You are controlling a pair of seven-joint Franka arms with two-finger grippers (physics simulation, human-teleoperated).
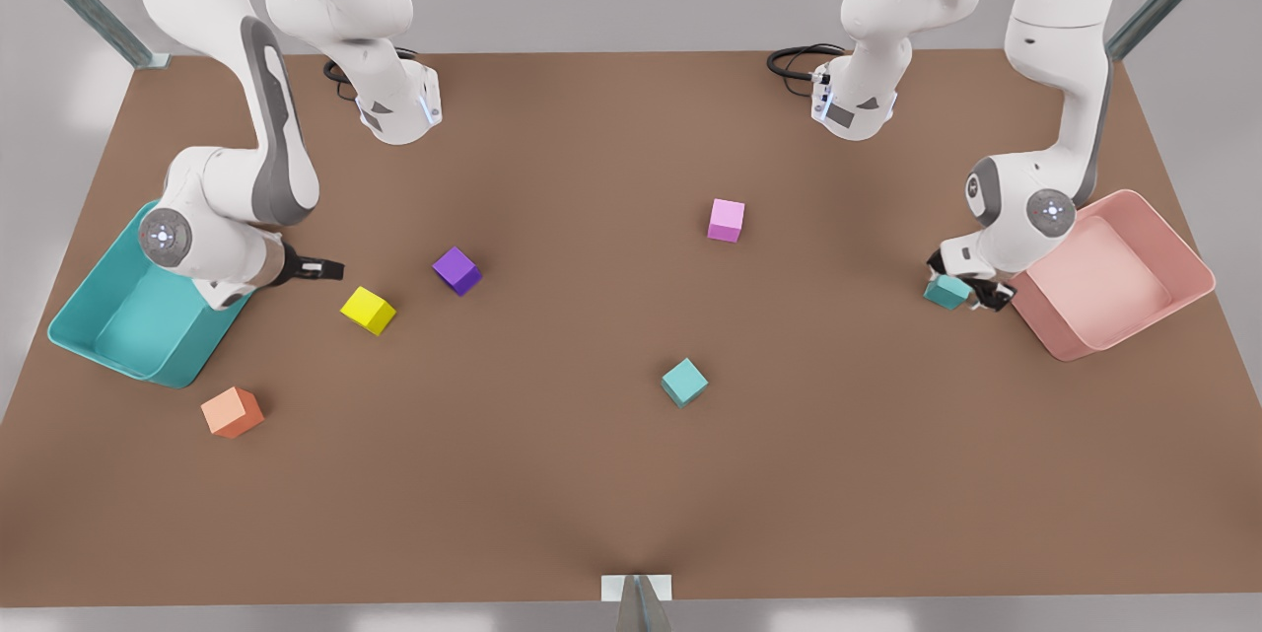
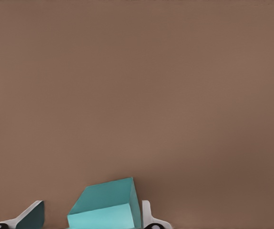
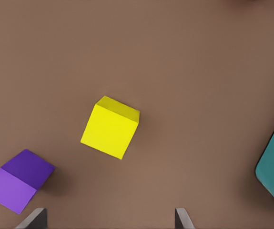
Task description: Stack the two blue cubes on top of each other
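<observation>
Beside the pink tray (image 1: 1188, 257), the left gripper (image 1: 964, 289) is straddling one matte teal cube (image 1: 947, 292), fingers spread, one touching. Well apart, its twin (image 1: 683, 382) is sitting mid-table. The right gripper (image 1: 330, 268) is hovering unclenched over the yellow cube (image 1: 368, 310).

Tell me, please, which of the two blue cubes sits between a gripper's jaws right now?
The blue cube beside the pink bin, between the left gripper jaws. The other blue cube sits alone mid-table.
</observation>
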